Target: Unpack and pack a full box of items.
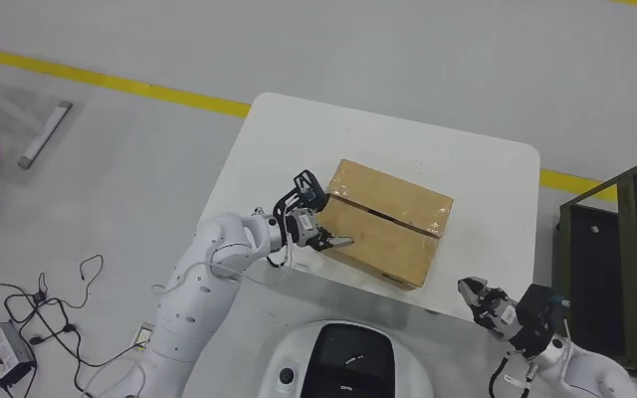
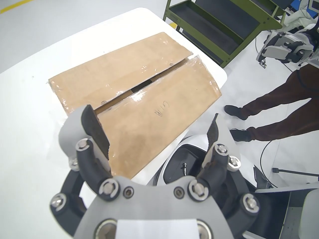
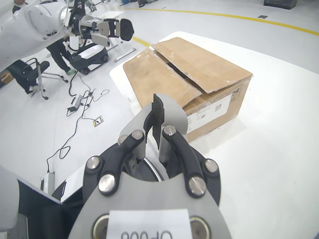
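Opening step, judged barely begun: the box [image 1: 388, 224] sits closed on the desk [image 1: 478, 164], just ahead of the spread left tool [image 2: 152, 114]. The right tool [image 3: 158, 105], pressed together, hangs well apart. Next, the left tool likely needs the near flap [image 1: 381, 244] edge.

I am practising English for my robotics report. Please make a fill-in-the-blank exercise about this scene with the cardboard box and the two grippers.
1. The cardboard box stands on a white ____.
2. The left gripper, close to the box, is ____, not shut.
3. The right gripper is ____, not open, and holds nothing.
4. The painted line is ____ in colour.

Missing words: table; open; shut; yellow.
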Controlling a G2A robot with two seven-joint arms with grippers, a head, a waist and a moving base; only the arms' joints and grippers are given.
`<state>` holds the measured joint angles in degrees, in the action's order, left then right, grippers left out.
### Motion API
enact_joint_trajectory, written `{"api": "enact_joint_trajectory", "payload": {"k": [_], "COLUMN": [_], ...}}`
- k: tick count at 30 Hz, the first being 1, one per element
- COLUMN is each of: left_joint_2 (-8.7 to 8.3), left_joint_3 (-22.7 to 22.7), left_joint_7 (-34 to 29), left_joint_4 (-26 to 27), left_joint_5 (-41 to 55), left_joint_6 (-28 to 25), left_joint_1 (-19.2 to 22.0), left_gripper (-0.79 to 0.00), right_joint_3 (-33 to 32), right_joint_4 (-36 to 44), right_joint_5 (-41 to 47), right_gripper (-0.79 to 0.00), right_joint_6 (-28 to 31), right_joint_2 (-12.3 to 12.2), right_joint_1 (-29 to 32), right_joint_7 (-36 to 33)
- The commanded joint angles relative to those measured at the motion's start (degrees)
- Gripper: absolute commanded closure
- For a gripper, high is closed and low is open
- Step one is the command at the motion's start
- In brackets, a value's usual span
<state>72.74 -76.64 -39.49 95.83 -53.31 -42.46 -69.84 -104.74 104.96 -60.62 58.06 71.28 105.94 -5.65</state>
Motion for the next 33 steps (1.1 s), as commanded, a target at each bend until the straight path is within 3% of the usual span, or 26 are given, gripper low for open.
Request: {"api": "enact_joint_trajectory", "payload": {"k": [1, 13, 14, 15, 17, 21, 26, 33], "left_joint_2": [-0.28, -0.65, -0.65, -0.65, -0.65, -0.65, -0.65, -0.65], "left_joint_3": [-0.37, -0.49, -0.49, -0.49, -0.49, -0.49, -0.49, -0.49], "left_joint_7": [-1.47, -2.32, -2.32, -2.32, -2.32, -2.32, -2.32, -2.32], "left_joint_4": [0.17, 0.43, 0.43, 0.43, 0.43, 0.43, 0.43, 0.43], "left_joint_5": [1.27, 2.09, 2.09, 2.09, 2.09, 2.09, 2.09, 2.09], "left_joint_6": [-0.22, 0.13, 0.13, 0.13, 0.13, 0.13, 0.13, 0.13], "left_joint_1": [0.69, 1.25, 1.25, 1.25, 1.25, 1.25, 1.25, 1.25], "left_gripper": [-0.785, -0.785, -0.785, -0.785, -0.785, -0.785, -0.785, -0.785], "right_joint_3": [-0.43, 1.33, 1.43, 1.26, 1.4, 2.59, 5.18, 7.9], "right_joint_4": [0.07, -1.74, -2.47, -3.19, -3.87, -5.67, -9.15, -13.73], "right_joint_5": [-0.22, -0.18, 0.87, 1.65, 2.35, 4.34, 8.33, 14.05], "right_gripper": [0.0, 0.0, -0.114, -0.283, -0.246, -0.262, -0.351, -0.323], "right_joint_6": [-1.13, -2.35, -2.66, -3.52, -4.5, -5.27, -5.33, -5.73], "right_joint_2": [-0.16, -0.41, -0.5, -0.6, -0.86, -1.25, -1.65, -2.24], "right_joint_1": [-0.37, -1.82, -2.4, -2.97, -4.12, -6.43, -9.69, -13.89], "right_joint_7": [-0.82, -3.01, -3.42, -4.23, -6.7, -9.86, -13.24, -17.23]}}
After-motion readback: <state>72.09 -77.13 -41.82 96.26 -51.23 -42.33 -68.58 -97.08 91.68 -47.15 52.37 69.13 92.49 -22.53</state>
